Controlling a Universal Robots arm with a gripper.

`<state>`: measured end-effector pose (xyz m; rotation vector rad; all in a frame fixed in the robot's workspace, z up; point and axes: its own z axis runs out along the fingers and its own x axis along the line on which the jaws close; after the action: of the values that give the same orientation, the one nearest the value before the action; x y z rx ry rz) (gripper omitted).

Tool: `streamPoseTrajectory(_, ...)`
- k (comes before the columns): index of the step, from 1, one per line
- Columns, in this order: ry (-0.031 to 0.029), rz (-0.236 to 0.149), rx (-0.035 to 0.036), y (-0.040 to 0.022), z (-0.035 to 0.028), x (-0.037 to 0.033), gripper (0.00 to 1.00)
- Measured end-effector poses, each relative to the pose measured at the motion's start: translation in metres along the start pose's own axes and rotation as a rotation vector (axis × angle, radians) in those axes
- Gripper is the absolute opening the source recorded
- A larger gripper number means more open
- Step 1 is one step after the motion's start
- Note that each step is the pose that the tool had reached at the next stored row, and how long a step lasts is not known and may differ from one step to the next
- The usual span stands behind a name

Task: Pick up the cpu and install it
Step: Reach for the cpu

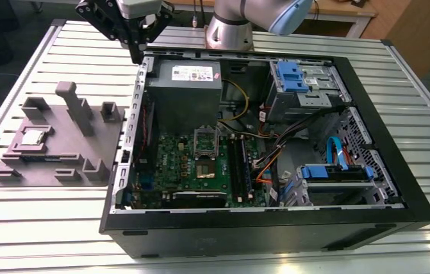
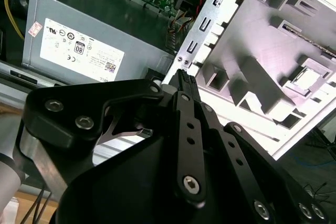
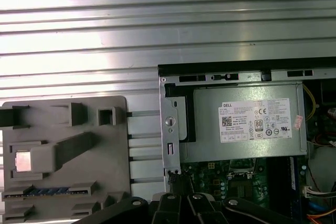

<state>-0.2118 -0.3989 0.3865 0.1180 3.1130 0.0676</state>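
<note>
The task is at its very beginning, judging by how things lie. On the exterior view's left, a grey moulded tray (image 1: 9, 174) with a matte, finely ribbed surface sits on the slatted metal table (image 1: 40, 228). Blocks, slots and one slanted post rise from the tray. The cpu (image 1: 34, 137) lies flat in a square pocket of that tray, a small square chip with a shiny silvery top and a pale rim. It appears as a bright square in both wrist views (image 3: 23, 161) (image 2: 307, 80). Nothing touches it.

Further right, the gripper (image 1: 135, 57) hangs above the back corner of the open computer case (image 1: 260, 225), well apart from the cpu. Its black, bolted metal fingers (image 2: 185, 85) are pressed together to a narrow point and hold nothing. Their tips also show in the first wrist view (image 3: 176, 178), over the perforated steel edge of the case.

Inside the case lies the boxy grey power supply (image 1: 185, 94), smooth sheet metal with a white label. Below it is the green circuit board (image 1: 177, 165), dense with small parts. Its square socket (image 1: 206, 138), framed in metal, looks unfilled, so both pickup and installation remain to be done. Long black memory sticks (image 1: 238, 160) stand just beside it. On the exterior view's right are glossy blue plastic drive brackets (image 1: 291, 77).
</note>
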Motion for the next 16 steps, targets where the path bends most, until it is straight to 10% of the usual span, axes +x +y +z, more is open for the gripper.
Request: streamPoseTrajectory(16,0.0,0.0,0.0,-0.0002,0.0001,0.0024,0.1)
